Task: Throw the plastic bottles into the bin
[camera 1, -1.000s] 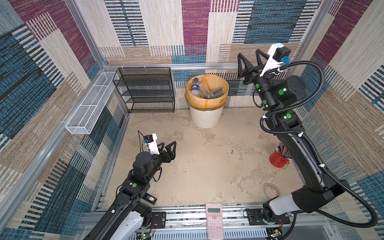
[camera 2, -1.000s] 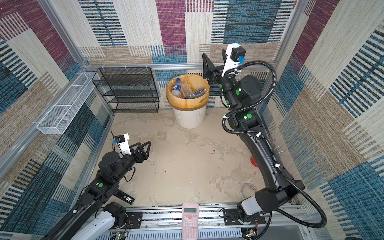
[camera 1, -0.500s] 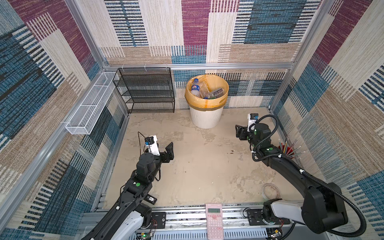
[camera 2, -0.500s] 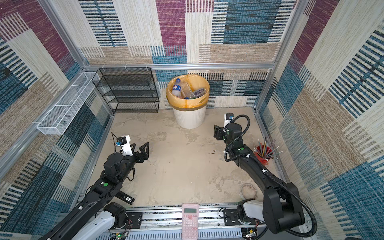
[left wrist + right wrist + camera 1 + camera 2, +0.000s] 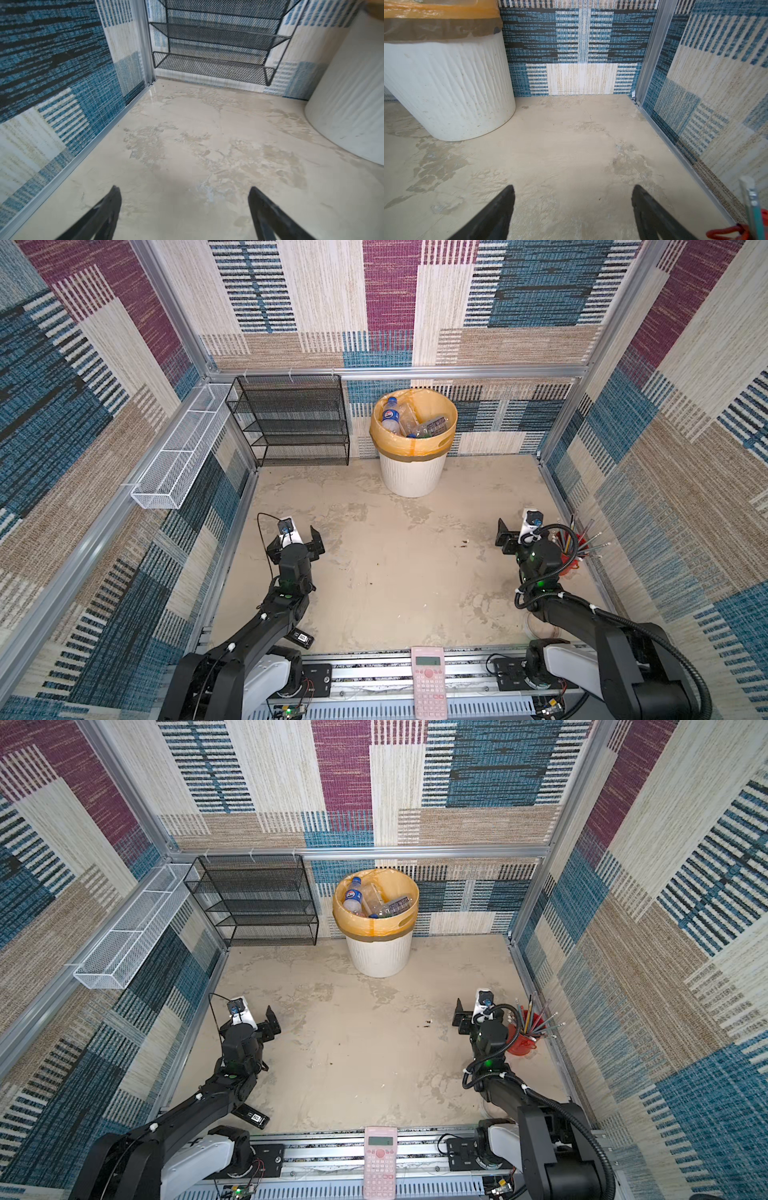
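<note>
Left pincer (image 5: 184,188) sits low over the bench (image 5: 395,580), jaws apart and empty; bottles (image 5: 392,416) lie inside the bin (image 5: 411,477) at the far edge; right pincer (image 5: 573,187) jaws apart, empty.

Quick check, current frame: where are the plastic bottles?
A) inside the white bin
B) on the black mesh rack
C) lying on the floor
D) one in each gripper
A: the plastic bottles are piled inside the bin in both top views, and the left gripper and right gripper are both open with nothing between their jaws.
</note>
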Motion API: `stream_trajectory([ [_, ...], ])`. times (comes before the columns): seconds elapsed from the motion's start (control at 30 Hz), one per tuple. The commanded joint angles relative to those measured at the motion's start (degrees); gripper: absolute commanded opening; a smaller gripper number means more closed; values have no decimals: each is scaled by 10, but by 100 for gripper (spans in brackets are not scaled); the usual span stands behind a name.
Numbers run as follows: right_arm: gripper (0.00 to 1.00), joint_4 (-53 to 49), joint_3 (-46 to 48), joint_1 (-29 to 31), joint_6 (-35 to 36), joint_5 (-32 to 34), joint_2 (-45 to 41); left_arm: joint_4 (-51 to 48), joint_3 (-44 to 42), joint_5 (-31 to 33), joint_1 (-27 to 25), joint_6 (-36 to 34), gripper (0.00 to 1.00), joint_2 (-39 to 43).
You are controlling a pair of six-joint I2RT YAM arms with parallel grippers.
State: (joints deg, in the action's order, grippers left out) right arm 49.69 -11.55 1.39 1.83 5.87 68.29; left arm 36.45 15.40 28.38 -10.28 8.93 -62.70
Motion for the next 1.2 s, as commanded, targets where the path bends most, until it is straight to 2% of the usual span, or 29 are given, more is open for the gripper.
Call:
stream_trajectory([
  [0.0, 89, 165, 12, -11, -9, -19, 42, 112, -16, -20, 26, -4, 98, -24],
  [0.07, 89, 201, 16, -13, -12, -31, 79, 77, -8, -36, 36, -11, 98, -12],
  [0.2, 89, 291, 36, -16, -16, -37, 147, 113, -16, -48, 69, -48, 98, -31],
  [0.33, 89, 388, 55, -17, -12, -48, 212, 136, -26, -86, 104, -27, 98, -83],
  [0.47, 91, 326, 27, -17, -9, -56, 206, 307, -57, -126, 116, -29, 98, -188],
  [0.53, 93, 278, 2, -17, -9, -58, 206, 347, -57, -168, 125, -38, 98, -222],
  [0.6, 95, 273, 0, -17, -9, -58, 206, 304, -40, -189, 126, -38, 98, -228],
  [0.67, 95, 273, 0, -17, -9, -57, 206, 319, -21, -210, 128, -52, 98, -259],
  [0.7, 96, 272, 0, -17, -9, -57, 207, 295, -6, -225, 129, -57, 98, -256],
  [0.8, 99, 274, 0, -17, -9, -57, 206, 139, 59, -257, 129, -66, 97, -240],
  [0.9, 99, 278, 3, -17, -8, -56, 205, 98, 89, -268, 128, -71, 95, -251],
  [0.97, 99, 278, 3, -17, -8, -56, 205, 119, 85, -265, 128, -74, 99, -257],
  [1.17, 99, 276, 2, -17, -7, -56, 206, 114, 86, -265, 128, -73, 100, -255],
])
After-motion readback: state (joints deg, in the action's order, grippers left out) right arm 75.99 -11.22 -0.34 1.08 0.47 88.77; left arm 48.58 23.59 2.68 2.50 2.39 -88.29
